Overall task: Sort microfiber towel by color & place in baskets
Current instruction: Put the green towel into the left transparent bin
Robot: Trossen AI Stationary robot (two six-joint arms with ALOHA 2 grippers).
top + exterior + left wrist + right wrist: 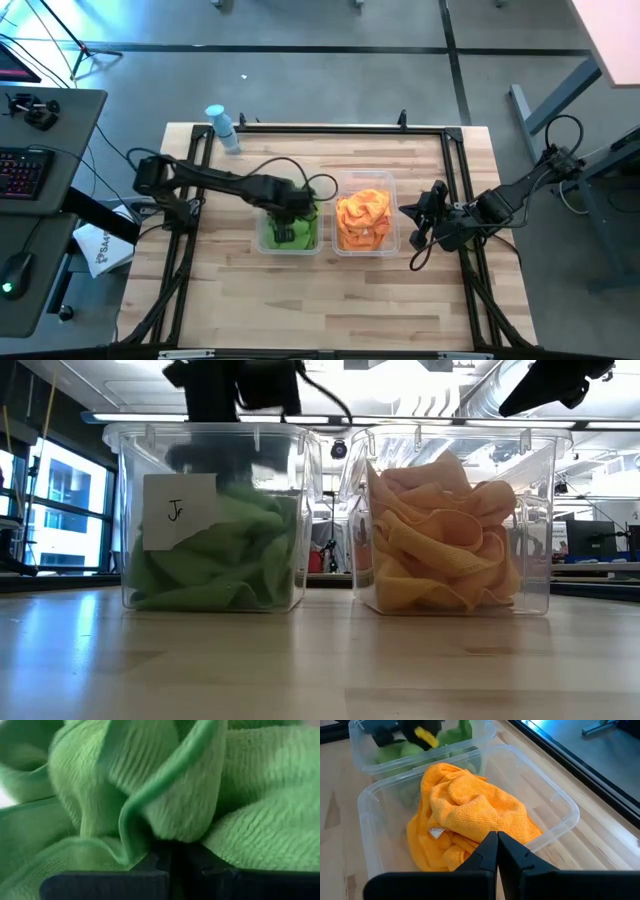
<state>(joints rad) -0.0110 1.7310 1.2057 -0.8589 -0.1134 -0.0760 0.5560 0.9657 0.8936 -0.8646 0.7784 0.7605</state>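
Now, from the near edge of the bench [330,310]: the left gripper [291,213] is closed and buried among the green towels [290,235] in the left basket [266,245]. At three o'clock, the orange towels [363,220] fill the right basket [390,245]. The right gripper [412,210], closed and empty, hovers just beyond its right wall.

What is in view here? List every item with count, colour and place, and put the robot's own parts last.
Green towels: a pile, count unclear, bright green, in the left bin.
Orange towels: a pile, count unclear, bright orange, in the right bin.
Bins: two, clear plastic, side by side at table centre.
Label: one, white, on the left bin's wall.
Bottle: one, pale blue, far left table corner.
Left gripper: shut, down in the green bin, against green cloth.
Right gripper: shut, empty, beside the orange bin.
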